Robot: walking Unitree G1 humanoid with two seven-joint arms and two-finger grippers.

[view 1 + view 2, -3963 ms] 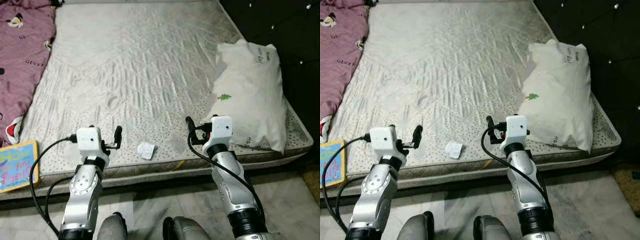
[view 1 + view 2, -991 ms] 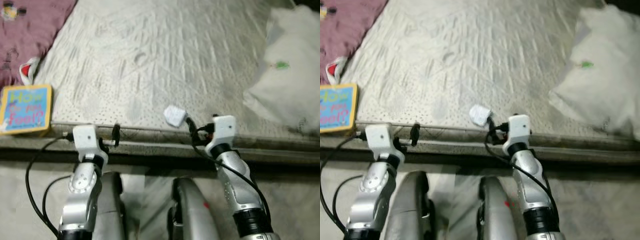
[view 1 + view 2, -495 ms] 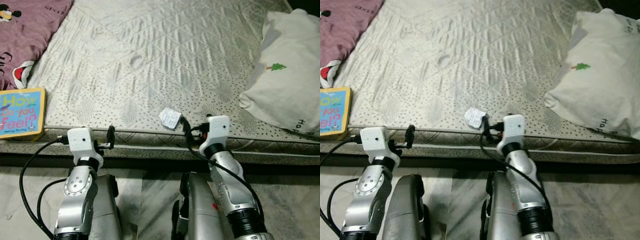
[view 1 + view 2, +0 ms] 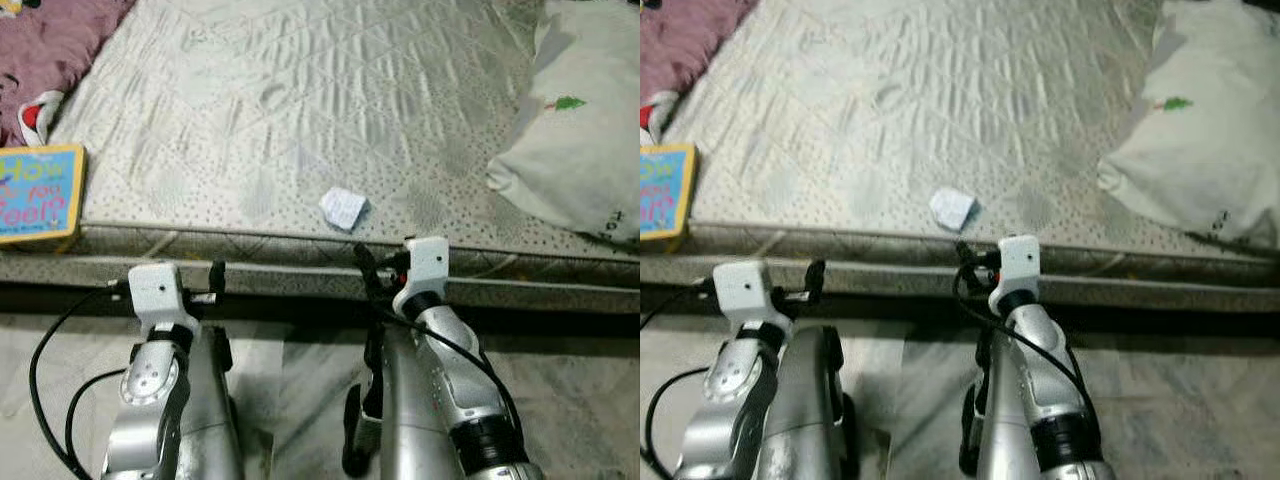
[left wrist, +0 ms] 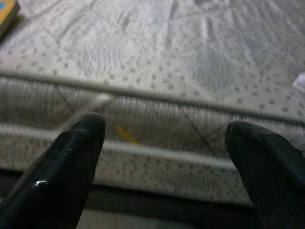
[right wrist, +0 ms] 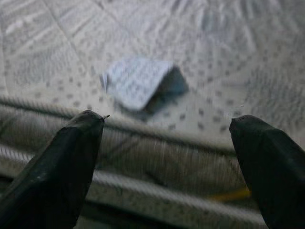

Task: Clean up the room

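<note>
A crumpled white paper scrap lies on the bare quilted mattress close to its front edge. In the right wrist view the paper scrap sits just past the mattress edge, between the two black fingers. My right gripper is open, held in front of the mattress side, just short of and below the scrap. My left gripper is open too, facing the mattress side further left, with nothing between its fingers.
A white pillow lies at the mattress's right end. A colourful book rests on the front left corner, with a maroon blanket behind it. Grey marble floor lies below, and my legs stand against the bed.
The view has shifted so the mattress edge sits higher. Both grippers now hang lower, in front of the mattress side. The scrap has not moved on the mattress.
</note>
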